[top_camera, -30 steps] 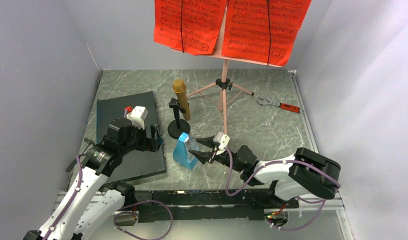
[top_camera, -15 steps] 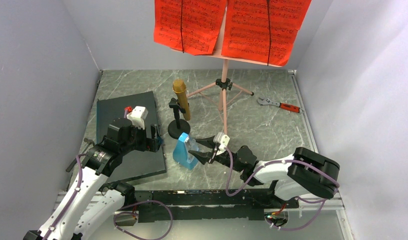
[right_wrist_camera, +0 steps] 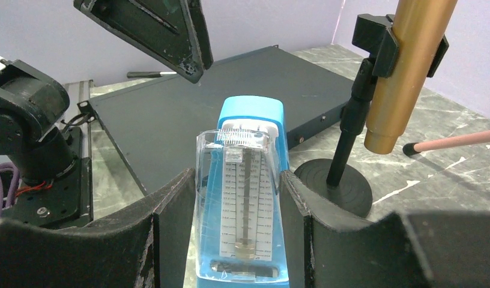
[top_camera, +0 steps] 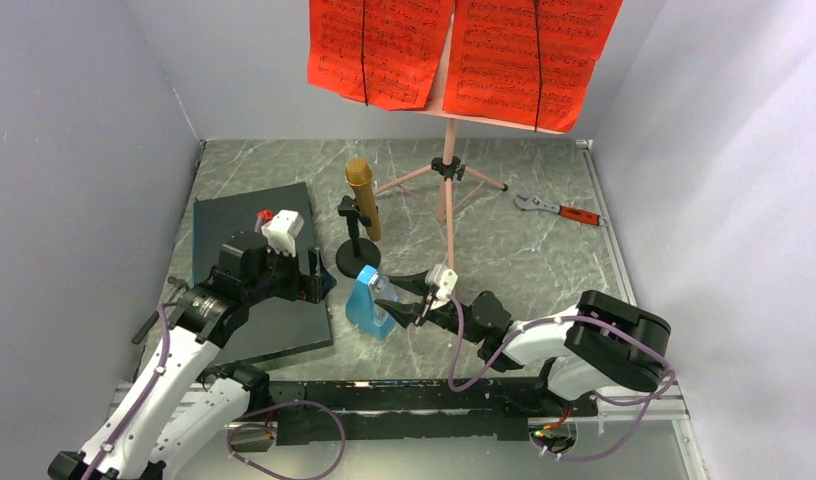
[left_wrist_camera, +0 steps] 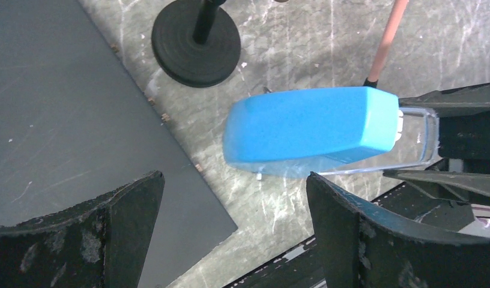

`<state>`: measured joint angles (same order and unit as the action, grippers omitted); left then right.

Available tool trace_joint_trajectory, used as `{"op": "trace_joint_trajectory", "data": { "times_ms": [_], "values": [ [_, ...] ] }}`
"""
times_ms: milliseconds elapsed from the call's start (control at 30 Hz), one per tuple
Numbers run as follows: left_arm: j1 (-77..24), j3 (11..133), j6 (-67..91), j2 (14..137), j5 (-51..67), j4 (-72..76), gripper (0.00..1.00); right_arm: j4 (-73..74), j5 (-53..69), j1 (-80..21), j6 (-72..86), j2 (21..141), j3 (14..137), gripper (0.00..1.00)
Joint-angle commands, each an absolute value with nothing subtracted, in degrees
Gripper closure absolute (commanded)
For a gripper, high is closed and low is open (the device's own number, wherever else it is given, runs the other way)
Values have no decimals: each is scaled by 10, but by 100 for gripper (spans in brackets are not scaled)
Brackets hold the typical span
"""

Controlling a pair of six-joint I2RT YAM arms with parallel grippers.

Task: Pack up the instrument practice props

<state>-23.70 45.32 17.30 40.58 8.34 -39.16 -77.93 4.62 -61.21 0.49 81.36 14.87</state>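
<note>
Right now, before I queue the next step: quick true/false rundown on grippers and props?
1. The right gripper has the blue metronome between its fingers. True.
2. The left gripper holds something. False: it's open and empty.
3. The red sheet music sits on the pink stand. True.
4. The wrench lies beside the metronome. False: it's on the table, right of the pink stand.
5. The gold microphone lies flat. False: it's clipped upright on its black stand.

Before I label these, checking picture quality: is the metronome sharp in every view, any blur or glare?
Top external: evenly lit, metronome small but sharp. Left wrist: metronome crisp, left fingers dark, slightly soft. Right wrist: scale marks sharp through clear cover, faint sheen, right fingers blurred.
</note>
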Motion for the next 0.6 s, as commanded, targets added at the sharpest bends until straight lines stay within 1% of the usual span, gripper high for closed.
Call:
{"op": "trace_joint_trajectory", "data": {
  "times_ms": [0, 333, 567],
  "values": [
    [-239, 466, 198, 421, 133, -337, 6, -726, 58, -613, 15, 840, 148, 100],
    [-241, 497, 233, 437, 148, -310, 6, -665, 62, -613, 10, 850, 163, 100],
    [-259, 508, 248, 457, 152, -279, 6, -628, 56, -613, 11, 850, 167, 100]
  ]
}}
